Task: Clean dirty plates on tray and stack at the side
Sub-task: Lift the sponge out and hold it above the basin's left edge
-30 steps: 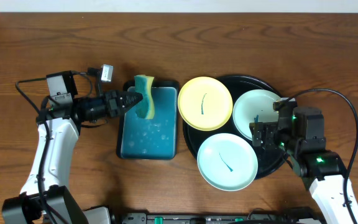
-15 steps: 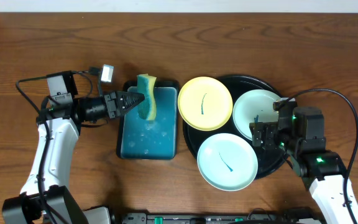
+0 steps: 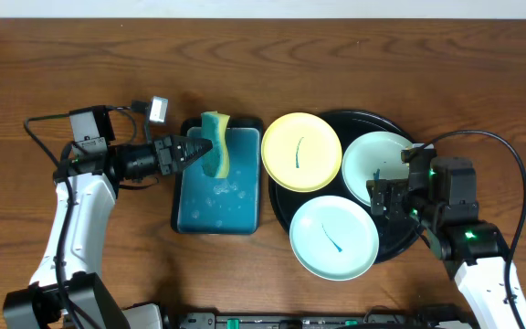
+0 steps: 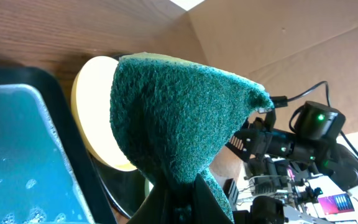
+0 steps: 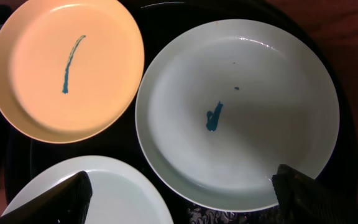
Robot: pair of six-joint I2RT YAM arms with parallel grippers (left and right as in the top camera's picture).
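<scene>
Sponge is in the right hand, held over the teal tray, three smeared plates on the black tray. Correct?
Wrong hand. The overhead view shows the sponge in the left hand, not the right. The rest holds: it is held over the teal tray, with three smeared plates on the black tray.

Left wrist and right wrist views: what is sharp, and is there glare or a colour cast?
Left wrist view: the green-and-yellow scouring sponge is sharp and fills the middle; the background is bright. Right wrist view: dim and warm, so the pale yellow round plastic plate looks orange; small glare on the rim of the mint-white round plastic plate.
</scene>
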